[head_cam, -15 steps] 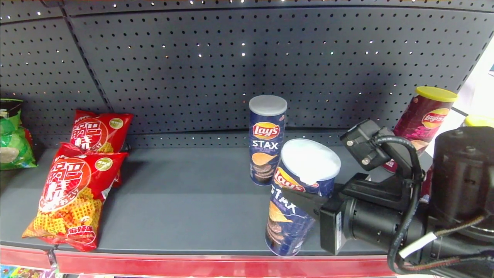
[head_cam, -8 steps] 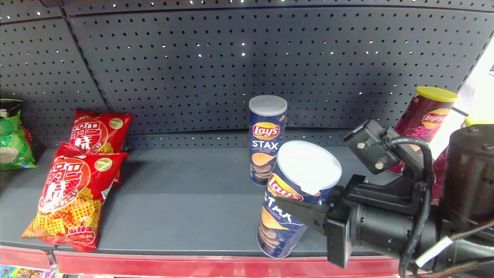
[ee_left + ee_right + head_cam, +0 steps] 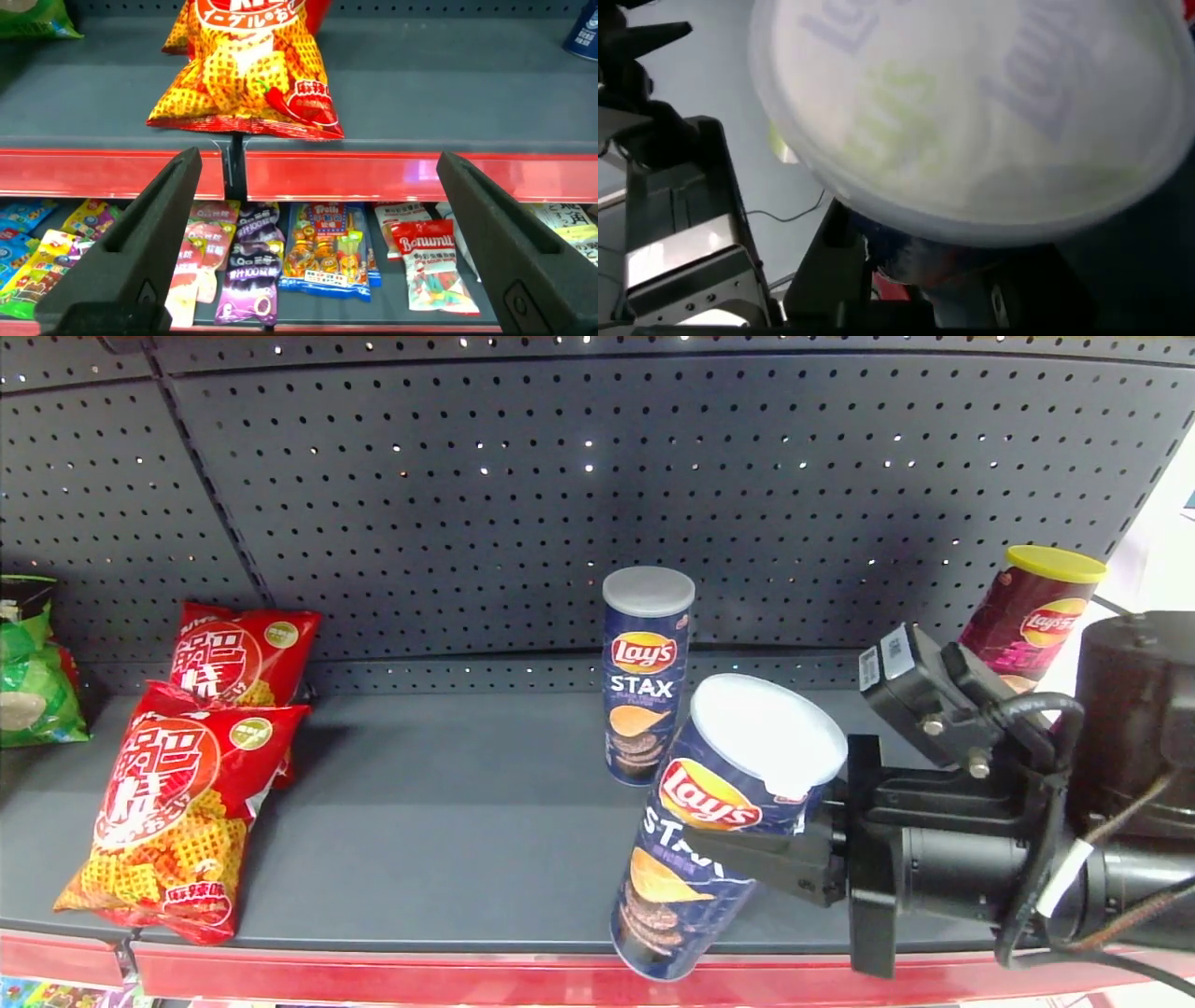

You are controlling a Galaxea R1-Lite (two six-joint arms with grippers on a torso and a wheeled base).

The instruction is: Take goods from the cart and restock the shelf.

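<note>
My right gripper (image 3: 780, 845) is shut on a dark blue chips can (image 3: 714, 821) with a white lid. I hold the can tilted over the front edge of the grey shelf (image 3: 448, 821), its lid leaning to the right. The white lid (image 3: 971, 112) sits close against the right wrist camera. A second blue chips can (image 3: 644, 672) stands upright on the shelf just behind the held one. My left gripper (image 3: 318, 243) is open, low in front of the shelf's red front rail (image 3: 308, 173), with nothing between its fingers.
Two red snack bags (image 3: 187, 803) lie at the shelf's left, with a green bag (image 3: 28, 672) beyond them. A maroon can with a yellow lid (image 3: 1032, 607) stands at the right. Several candy packets (image 3: 322, 257) fill the lower shelf. The shelf's middle is bare.
My right gripper has drawn the held can nearer and lower toward the shelf's front edge, and the can has tilted further. The upright can and the bags have not moved.
</note>
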